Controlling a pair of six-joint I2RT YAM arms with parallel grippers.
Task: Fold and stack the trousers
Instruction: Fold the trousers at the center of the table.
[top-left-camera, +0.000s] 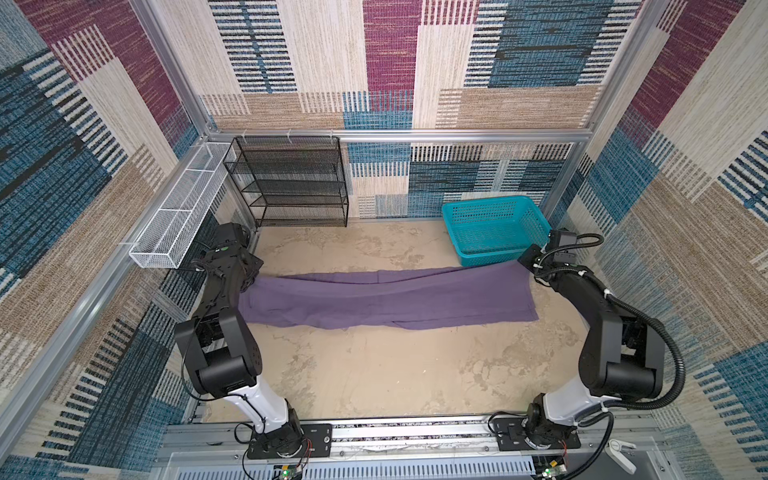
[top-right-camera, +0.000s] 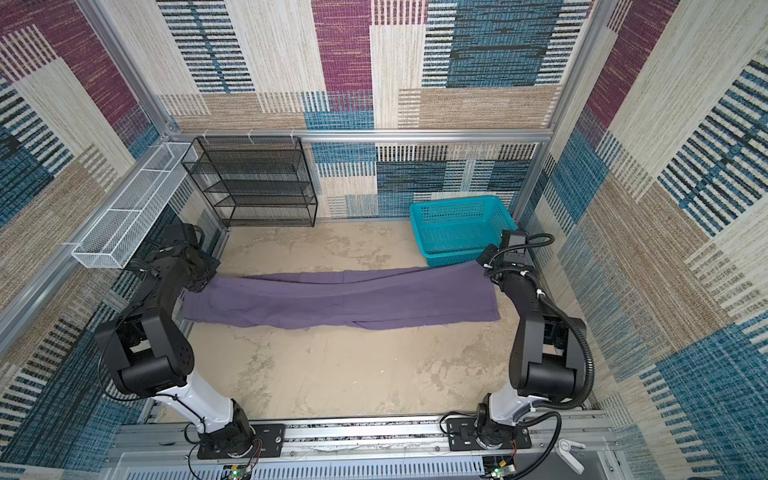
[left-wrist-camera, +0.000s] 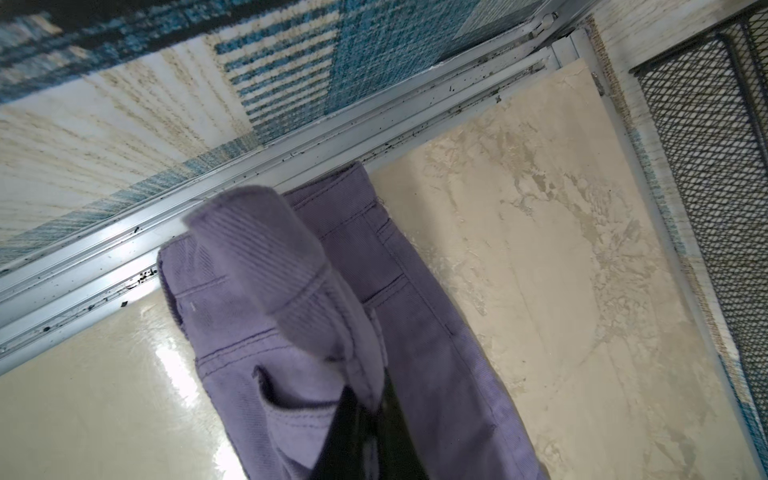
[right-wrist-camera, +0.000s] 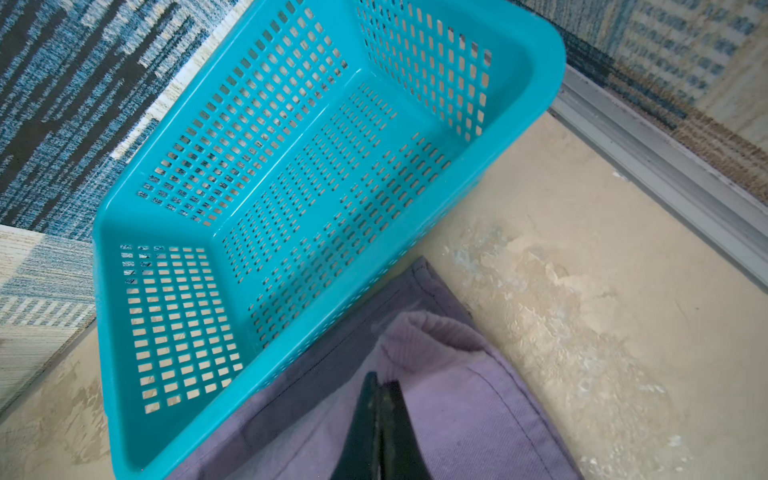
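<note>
The purple trousers (top-left-camera: 386, 299) (top-right-camera: 340, 299) lie stretched out sideways across the beige table in both top views, with the far edge lifted between the two arms. At the left end, my left gripper (top-left-camera: 249, 275) (left-wrist-camera: 371, 401) is shut on a bunched fold of the waistband; a pocket and belt loops of the trousers (left-wrist-camera: 415, 332) show below it. At the right end, my right gripper (top-left-camera: 524, 261) (right-wrist-camera: 380, 384) is shut on the hem of the trousers (right-wrist-camera: 478, 407), and a small fold of cloth puffs up past its tips.
A teal plastic basket (top-left-camera: 494, 228) (right-wrist-camera: 291, 166) stands at the back right, touching the hem end of the cloth. A black mesh shelf (top-left-camera: 291, 183) (left-wrist-camera: 706, 166) stands at the back left, and a white wire tray (top-left-camera: 178, 208) hangs on the left wall. Aluminium frame rails edge the table.
</note>
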